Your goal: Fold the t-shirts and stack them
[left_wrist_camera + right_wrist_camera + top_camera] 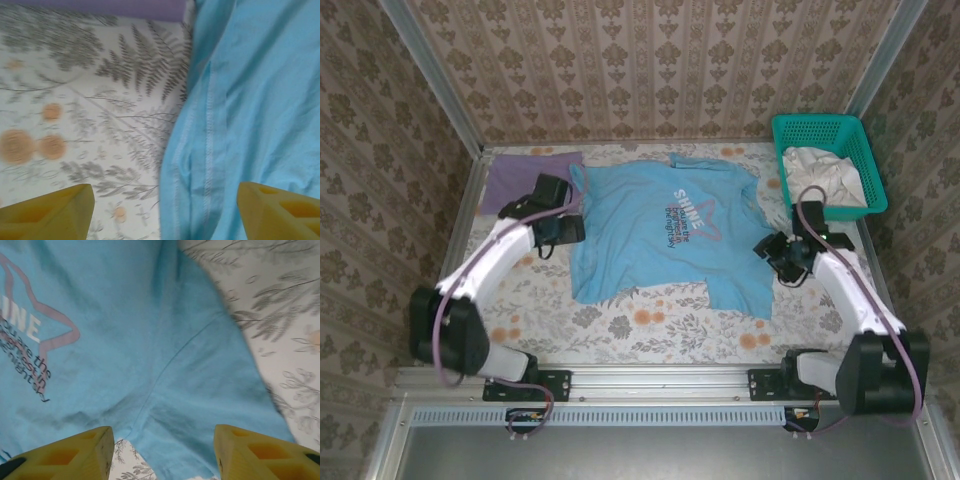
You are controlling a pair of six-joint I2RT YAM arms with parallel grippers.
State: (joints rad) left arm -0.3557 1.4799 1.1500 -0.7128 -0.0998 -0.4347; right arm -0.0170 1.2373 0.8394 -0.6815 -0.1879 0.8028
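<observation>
Blue t-shirt (125, 340) under parted right hand (162, 442)

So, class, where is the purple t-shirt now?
In the top view the purple t-shirt lies at the far-left corner of the table, just left of the sky-blue SHINE t-shirt.

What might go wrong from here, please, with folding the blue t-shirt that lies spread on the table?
1. The open left tool straddles the stitched side edge of the blue t-shirt, half over bare table. Closing there might catch just the hem, or miss it.
2. The open right tool hangs over wrinkled cloth near the sleeve seam. It could pinch a bunched layer and leave the fold lopsided.
</observation>
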